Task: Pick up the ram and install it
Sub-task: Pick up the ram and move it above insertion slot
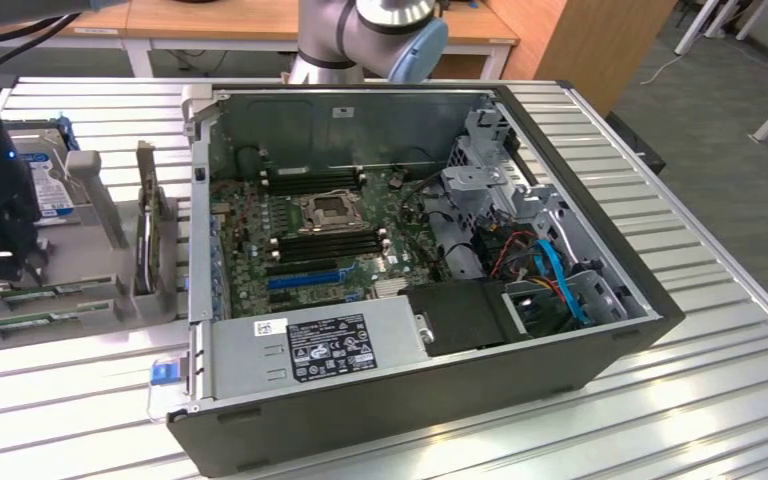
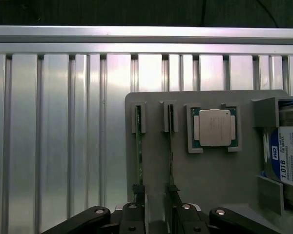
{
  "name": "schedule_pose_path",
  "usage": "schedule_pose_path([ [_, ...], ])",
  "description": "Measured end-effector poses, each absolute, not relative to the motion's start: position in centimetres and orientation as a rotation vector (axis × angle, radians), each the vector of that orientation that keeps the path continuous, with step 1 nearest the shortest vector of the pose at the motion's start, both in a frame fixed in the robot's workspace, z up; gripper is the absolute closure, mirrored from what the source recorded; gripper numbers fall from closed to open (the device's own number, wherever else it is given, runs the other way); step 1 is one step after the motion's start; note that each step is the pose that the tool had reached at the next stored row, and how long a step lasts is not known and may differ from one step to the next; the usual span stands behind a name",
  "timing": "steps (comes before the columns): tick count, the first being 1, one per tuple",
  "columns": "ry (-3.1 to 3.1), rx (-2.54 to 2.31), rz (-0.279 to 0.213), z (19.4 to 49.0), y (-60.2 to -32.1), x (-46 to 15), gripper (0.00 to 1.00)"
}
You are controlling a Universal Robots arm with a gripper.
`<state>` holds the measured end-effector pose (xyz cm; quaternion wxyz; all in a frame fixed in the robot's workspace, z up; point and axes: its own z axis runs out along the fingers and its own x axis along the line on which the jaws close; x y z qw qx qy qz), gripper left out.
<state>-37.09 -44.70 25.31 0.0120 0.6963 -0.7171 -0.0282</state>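
Observation:
Two ram sticks stand on edge in slots of a grey holder (image 2: 151,112): one ram stick (image 2: 138,156) and a second one (image 2: 170,156) beside it. My gripper (image 2: 155,195) hovers over their near ends, open, with nothing between its fingers (image 2: 138,195). Each fingertip lines up roughly above one stick. In the exterior view the gripper (image 1: 4,268) hangs at the far left over the green ram sticks (image 1: 40,293). The open computer case (image 1: 598,340) sits mid-table, its motherboard (image 1: 307,235) showing dark memory slots (image 1: 331,245).
The holder also carries a square metal CPU (image 2: 215,127) and a silver hard drive with a blue label (image 2: 289,163). An upright card (image 1: 148,235) stands between holder and case. The power supply (image 1: 317,345) and blue cables (image 1: 564,285) fill the case's near side. The table is ribbed aluminium (image 2: 53,146).

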Motion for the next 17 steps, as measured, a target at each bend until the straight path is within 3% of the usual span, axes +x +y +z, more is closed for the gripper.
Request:
schedule_pose_path([
  [17,-2.236,2.171,-0.088,24.1,-44.7,-37.1,0.69],
])
